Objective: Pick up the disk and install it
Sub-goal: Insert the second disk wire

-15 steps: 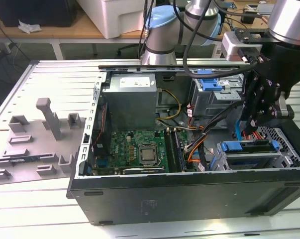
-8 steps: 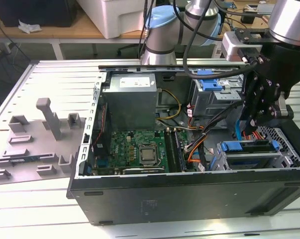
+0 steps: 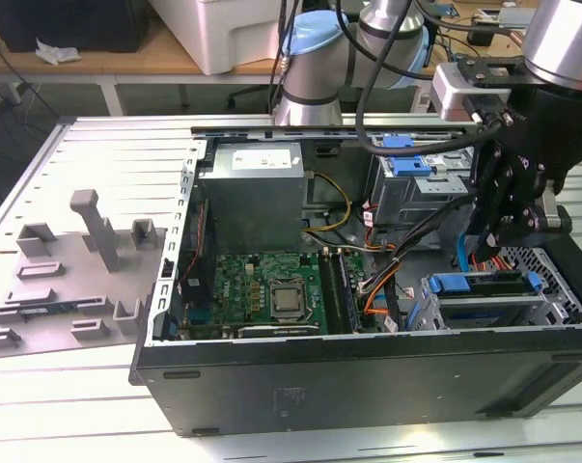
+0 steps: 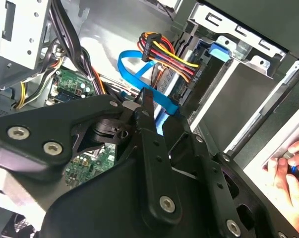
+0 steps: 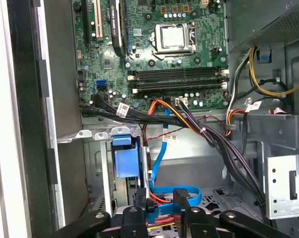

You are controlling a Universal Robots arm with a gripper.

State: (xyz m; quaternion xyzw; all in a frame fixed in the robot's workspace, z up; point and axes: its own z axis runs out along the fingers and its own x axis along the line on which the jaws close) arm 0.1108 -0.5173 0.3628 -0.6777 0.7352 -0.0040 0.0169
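The disk [image 3: 469, 283] sits in the drive cage at the near corner of the open computer case [image 3: 368, 371], on the exterior view's right. Its blue carrier shows end-on [image 5: 124, 161] in the first wrist view. In the second wrist view its blue tab [image 4: 219, 49] sits beside a plugged-in connector with red, yellow and black wires [image 4: 181, 67]. My gripper [image 3: 487, 253] hangs just above the cage, apart from the disk. Its tips are apart, part open, with a blue flat cable [image 4: 159, 99] right behind them. I see nothing held between them.
Inside the case are the grey power supply box [image 3: 257, 198], the green motherboard [image 3: 271, 285] and a bundle of black cables [image 5: 223, 148]. A smaller blue bracket [image 3: 406, 162] sits in the far bay. A grey fixture [image 3: 69, 260] lies outside, on the exterior view's left. A person's hand [image 4: 288, 171] rests beyond the case.
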